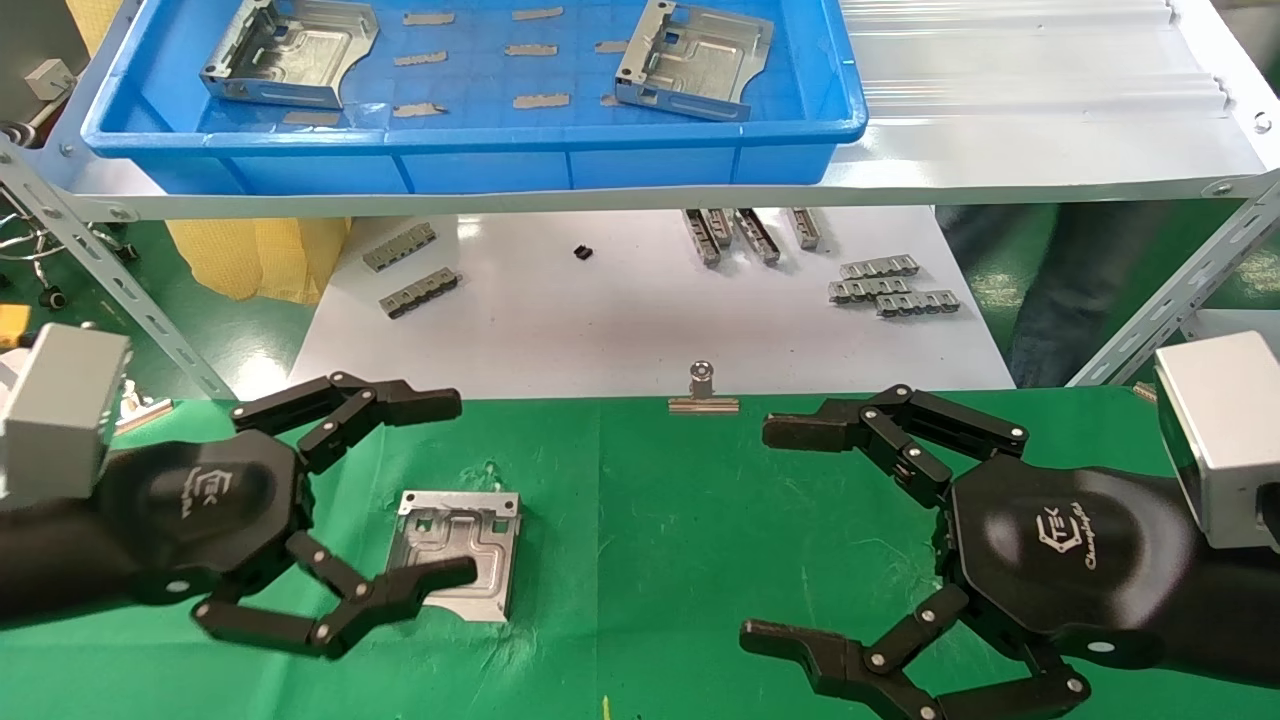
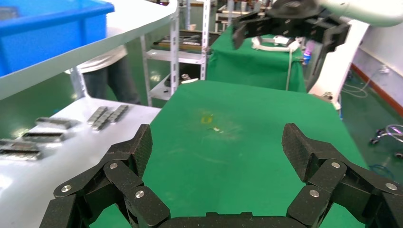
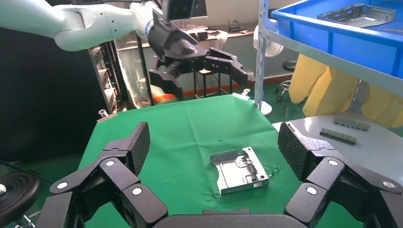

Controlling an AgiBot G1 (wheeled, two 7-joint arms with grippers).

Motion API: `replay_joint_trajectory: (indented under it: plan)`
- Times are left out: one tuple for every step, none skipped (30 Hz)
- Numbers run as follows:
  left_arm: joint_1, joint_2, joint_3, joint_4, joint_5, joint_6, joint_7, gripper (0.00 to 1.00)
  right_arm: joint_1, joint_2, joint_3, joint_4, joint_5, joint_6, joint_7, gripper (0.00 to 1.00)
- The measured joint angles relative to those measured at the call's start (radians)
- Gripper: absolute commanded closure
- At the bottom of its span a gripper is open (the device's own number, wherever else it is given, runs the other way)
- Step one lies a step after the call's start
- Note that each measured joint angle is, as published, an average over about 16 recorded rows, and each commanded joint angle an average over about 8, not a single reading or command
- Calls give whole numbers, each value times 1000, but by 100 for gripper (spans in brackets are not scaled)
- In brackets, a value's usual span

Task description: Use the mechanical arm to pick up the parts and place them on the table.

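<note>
The left arm's jaws [image 1: 455, 490] stood spread wide and released over the green bench [image 1: 700, 520], holding nothing. One metal plate [image 1: 462, 560] lay flat on the cloth just under them, flanges up, with the nearer finger crossing its near edge; from the right wrist view the jaws looked to be clear above the plate rather than touching it. That fits a plate already set down, the fingers parted so it could rest on its own.

The right arm's jaws [image 1: 765, 530] were also open and empty, hanging over bare cloth well apart from the plate, probably parked so as not to crowd the other arm.

Two more plates, one to the left [image 1: 290, 50] and one to the right [image 1: 695, 60], sat in the blue tray [image 1: 480, 160] on the shelf, far beyond both sets of jaws, so the job seemed only partly done. Small grey bars [image 1: 893, 287] lay on the white board [image 1: 620, 330] below the shelf, between tray and jaws.
</note>
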Motion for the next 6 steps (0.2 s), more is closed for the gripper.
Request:
replay_joint_trajectory:
  plan:
    - [4, -2, -4, -10, -1, -1, -6, 0, 0, 0, 0, 0, 0, 0, 0, 0]
    - [8, -5, -9, -20, -3, -2, -12, 0, 0, 0, 0, 0, 0, 0, 0, 0]
    - [12, -7, -13, -30, -4, -3, -17, 0, 0, 0, 0, 0, 0, 0, 0, 0]
    - [16, -10, -17, -40, -6, -3, -23, 0, 0, 0, 0, 0, 0, 0, 0, 0]
    - [20, -12, -21, -50, -7, -4, -29, 0, 0, 0, 0, 0, 0, 0, 0, 0]
    - [24, -15, -25, -60, -9, -5, -35, 0, 0, 0, 0, 0, 0, 0, 0, 0]
